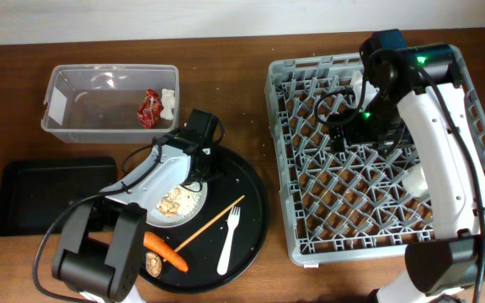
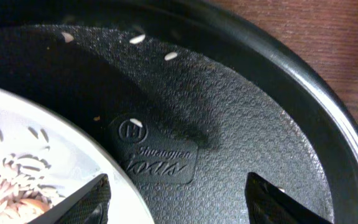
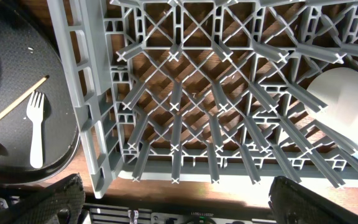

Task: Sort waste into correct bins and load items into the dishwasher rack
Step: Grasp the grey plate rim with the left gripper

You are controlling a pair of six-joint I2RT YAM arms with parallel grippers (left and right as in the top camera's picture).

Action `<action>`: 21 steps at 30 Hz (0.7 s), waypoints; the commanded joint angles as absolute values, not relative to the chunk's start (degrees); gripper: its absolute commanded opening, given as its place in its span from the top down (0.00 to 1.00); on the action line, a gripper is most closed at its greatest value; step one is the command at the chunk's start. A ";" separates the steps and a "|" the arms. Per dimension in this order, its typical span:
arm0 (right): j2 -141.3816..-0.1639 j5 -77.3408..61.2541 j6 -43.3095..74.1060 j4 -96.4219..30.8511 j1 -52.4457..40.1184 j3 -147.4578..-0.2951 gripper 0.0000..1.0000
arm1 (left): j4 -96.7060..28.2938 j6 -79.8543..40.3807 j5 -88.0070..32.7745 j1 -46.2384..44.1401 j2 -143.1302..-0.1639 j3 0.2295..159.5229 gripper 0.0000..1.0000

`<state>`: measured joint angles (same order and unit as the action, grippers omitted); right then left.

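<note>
The white plate (image 1: pixel 188 210) with beige rice-like crumbs (image 1: pixel 173 200) lies on the round black tray (image 1: pixel 244 229). My left gripper (image 1: pixel 199 162) is open at the plate's upper right rim. In the left wrist view (image 2: pixel 178 186), one finger is over the plate (image 2: pixel 73 155) and the other over the tray (image 2: pixel 229 93). The white fork (image 1: pixel 228 240) and orange carrot (image 1: pixel 165 251) lie on the tray. The red wrapper (image 1: pixel 149 108) and white scrap (image 1: pixel 168 101) are in the clear tub (image 1: pixel 99 109). My right gripper (image 1: pixel 343 130) (image 3: pixel 176 186) is open and empty above the grey rack (image 1: pixel 310 210), which holds a white cup (image 1: pixel 415 181) (image 3: pixel 347 99).
The shallow black tray (image 1: pixel 49 194) lies at the left. A thin wooden stick (image 1: pixel 213 220) lies beside the fork, and a small brown piece (image 1: pixel 152 263) lies by the carrot. Loose rice grains (image 2: pixel 137 38) are scattered on the round tray. The rack (image 3: pixel 185 93) has upright pegs.
</note>
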<state>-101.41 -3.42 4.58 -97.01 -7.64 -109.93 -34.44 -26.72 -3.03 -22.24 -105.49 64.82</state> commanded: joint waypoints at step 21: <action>-100.05 -3.01 4.97 -97.34 -7.49 -110.15 0.03 | -39.92 -27.40 1.98 -23.20 -109.93 64.51 0.93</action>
